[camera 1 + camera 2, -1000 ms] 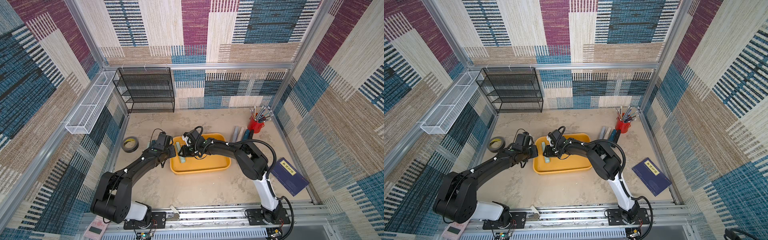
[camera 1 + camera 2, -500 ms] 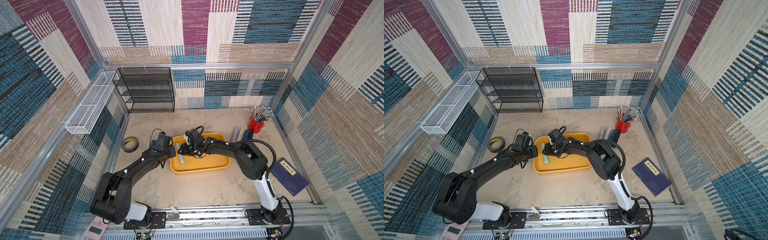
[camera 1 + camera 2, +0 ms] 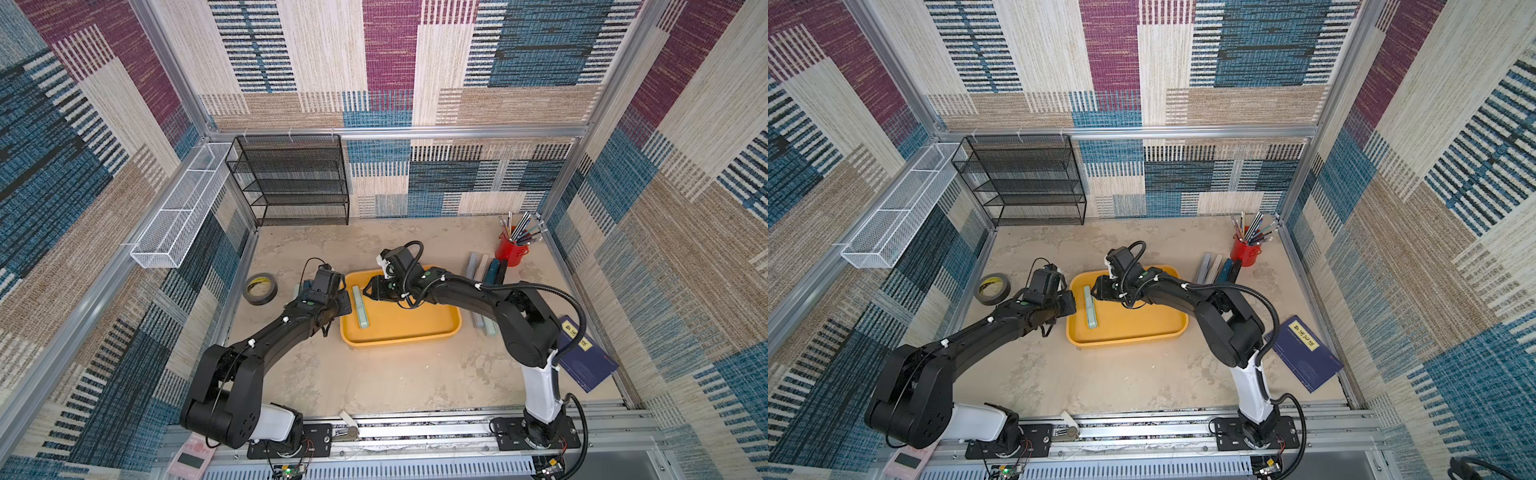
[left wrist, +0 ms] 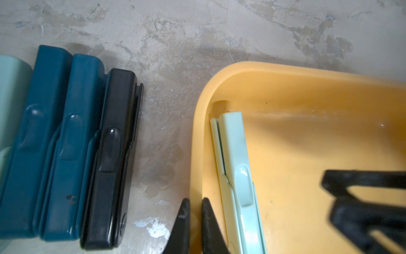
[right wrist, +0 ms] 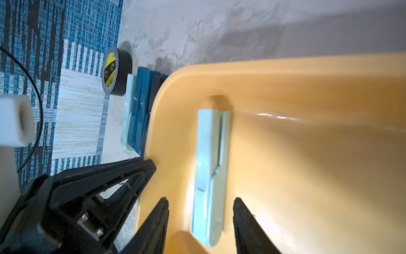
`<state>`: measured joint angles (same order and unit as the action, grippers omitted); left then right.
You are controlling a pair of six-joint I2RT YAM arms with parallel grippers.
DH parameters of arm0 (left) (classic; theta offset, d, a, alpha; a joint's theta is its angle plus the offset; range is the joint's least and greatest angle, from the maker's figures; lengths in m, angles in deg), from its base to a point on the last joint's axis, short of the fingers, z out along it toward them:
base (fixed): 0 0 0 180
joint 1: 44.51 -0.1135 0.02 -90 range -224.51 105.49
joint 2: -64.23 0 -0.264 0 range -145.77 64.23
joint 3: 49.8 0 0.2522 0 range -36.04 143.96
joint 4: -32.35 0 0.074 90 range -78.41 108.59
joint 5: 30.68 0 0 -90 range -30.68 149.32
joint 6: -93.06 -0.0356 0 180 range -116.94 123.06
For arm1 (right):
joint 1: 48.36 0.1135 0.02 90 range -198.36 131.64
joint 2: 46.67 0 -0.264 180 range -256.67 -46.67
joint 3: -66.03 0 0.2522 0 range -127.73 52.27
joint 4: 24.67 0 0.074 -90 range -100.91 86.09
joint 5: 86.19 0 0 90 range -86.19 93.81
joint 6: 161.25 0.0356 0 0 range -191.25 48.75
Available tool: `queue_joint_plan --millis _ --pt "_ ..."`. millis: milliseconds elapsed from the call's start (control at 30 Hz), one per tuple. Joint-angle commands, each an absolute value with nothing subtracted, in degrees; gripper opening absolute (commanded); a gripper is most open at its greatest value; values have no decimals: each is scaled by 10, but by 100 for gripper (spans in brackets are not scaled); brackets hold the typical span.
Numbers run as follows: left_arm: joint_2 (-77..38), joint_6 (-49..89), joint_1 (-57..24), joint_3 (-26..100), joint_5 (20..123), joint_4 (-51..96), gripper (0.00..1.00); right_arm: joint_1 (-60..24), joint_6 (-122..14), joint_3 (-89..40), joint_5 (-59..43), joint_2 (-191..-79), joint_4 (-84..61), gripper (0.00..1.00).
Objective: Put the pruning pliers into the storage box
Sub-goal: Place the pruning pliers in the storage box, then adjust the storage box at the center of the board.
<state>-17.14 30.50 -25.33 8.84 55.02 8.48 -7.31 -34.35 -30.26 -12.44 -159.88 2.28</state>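
Note:
The storage box (image 3: 399, 341) is a shallow yellow tray in mid-table in both top views (image 3: 1125, 340). One pale green pruning pliers (image 3: 360, 306) lies flat inside it along the left wall (image 5: 211, 167). My right gripper (image 5: 201, 204) stands open over the far end of the pliers, with a gap on each side. My left gripper (image 4: 195, 206) is shut on the storage box's left rim. More pruning pliers, pale green, teal and black (image 4: 66, 143), lie side by side on the table left of the box. Others (image 3: 484, 266) lie to its right.
A black tape roll (image 3: 260, 289) lies left of the box. A red cup of pens (image 3: 512, 249) stands at the back right, a blue book (image 3: 586, 353) lies flat by the right wall. A black mesh rack (image 3: 295, 183) and a white wire basket (image 3: 183, 208) line the back left.
My right gripper's fingers have spread apart and let go of the pale green pliers, which now lie on the box floor. The left arm has not moved.

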Motion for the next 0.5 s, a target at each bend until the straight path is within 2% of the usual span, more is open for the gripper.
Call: queue_joint_plan --millis 0,233,467 --pt "-172 310 -254 90 550 82 8 -117 -424 -253 -93 -1530 45 49" --pt "-177 298 -254 104 542 79 8 -243 -523 -130 5 -1377 136 52" --pt "-192 285 -254 120 542 79 8 -347 -535 -2 28 -1300 165 57"
